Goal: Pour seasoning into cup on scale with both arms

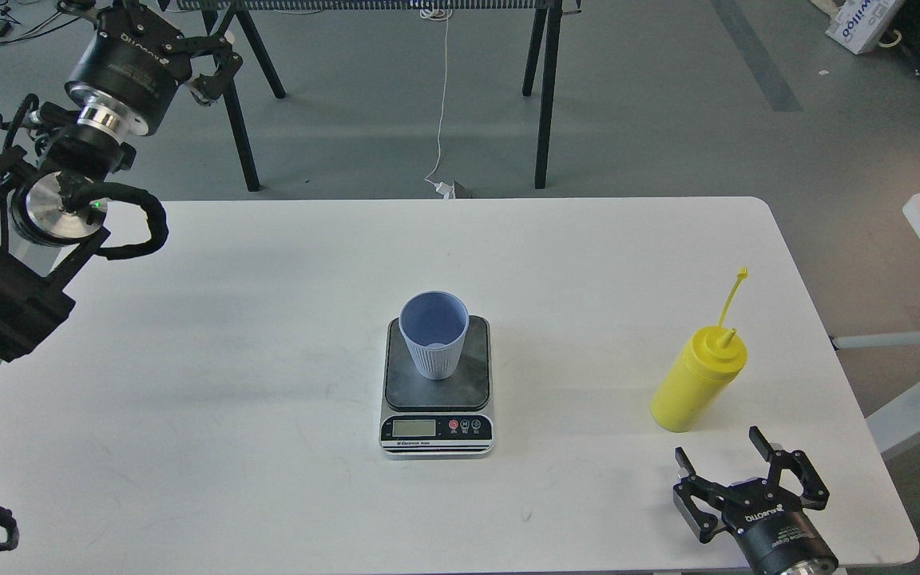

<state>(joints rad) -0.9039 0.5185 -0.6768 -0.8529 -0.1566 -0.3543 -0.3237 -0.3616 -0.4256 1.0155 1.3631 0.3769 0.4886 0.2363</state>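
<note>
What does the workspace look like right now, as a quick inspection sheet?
Surface: white table, faint scuffs.
Job's things: blue cup upright on scale; yellow seasoning bottle stands right of it, cap off nozzle.
Clutter: nothing seen.
Grippers: left gripper raised beyond the table's far-left corner, open, empty; right gripper open just short of the bottle.
Cables: white cord on floor.
Surroundings: black stand legs, cardboard box.

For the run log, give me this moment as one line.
seasoning: upright, uncapped, untouched | cup: on scale | right tool: open, near bottle | left tool: raised, off table, state unclear
</note>
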